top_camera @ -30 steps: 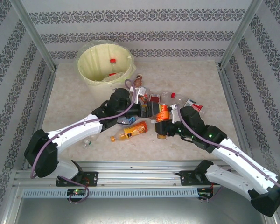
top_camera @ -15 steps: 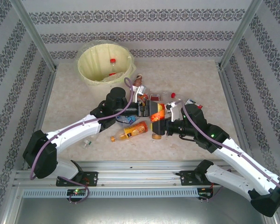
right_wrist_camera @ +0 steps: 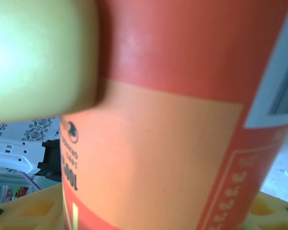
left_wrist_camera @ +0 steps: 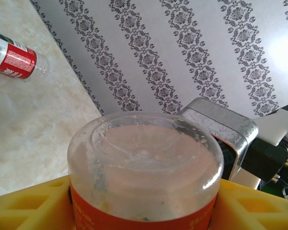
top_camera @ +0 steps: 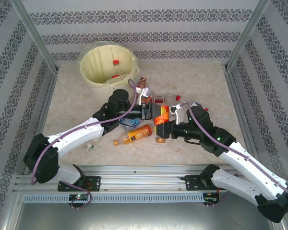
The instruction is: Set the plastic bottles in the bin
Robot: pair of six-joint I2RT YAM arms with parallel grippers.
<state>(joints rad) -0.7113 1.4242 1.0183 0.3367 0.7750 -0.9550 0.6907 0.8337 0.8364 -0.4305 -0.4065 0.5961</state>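
Observation:
An orange-and-red-labelled plastic bottle (top_camera: 161, 120) hangs between both arms above the middle of the table. My right gripper (top_camera: 165, 127) is shut on its labelled body (right_wrist_camera: 153, 143). My left gripper (top_camera: 151, 113) is closing on the same bottle, and its yellow fingers (left_wrist_camera: 29, 203) are on either side just below the clear base (left_wrist_camera: 144, 158). The pale yellow bin (top_camera: 89, 72) stands at the back left with a red-capped bottle (top_camera: 116, 64) inside. Another orange bottle (top_camera: 134, 135) lies on the table in front of the left arm.
More bottles lie in a cluster behind the grippers (top_camera: 145, 89) and to their right (top_camera: 198, 107). A red-labelled bottle (left_wrist_camera: 12, 58) lies on the table in the left wrist view. A green-capped clear bottle lies near the front left. Metal frame rails border the table.
The right gripper carried the orange-labelled bottle left and tipped it towards the left gripper. The left gripper's fingers then began to close on it.

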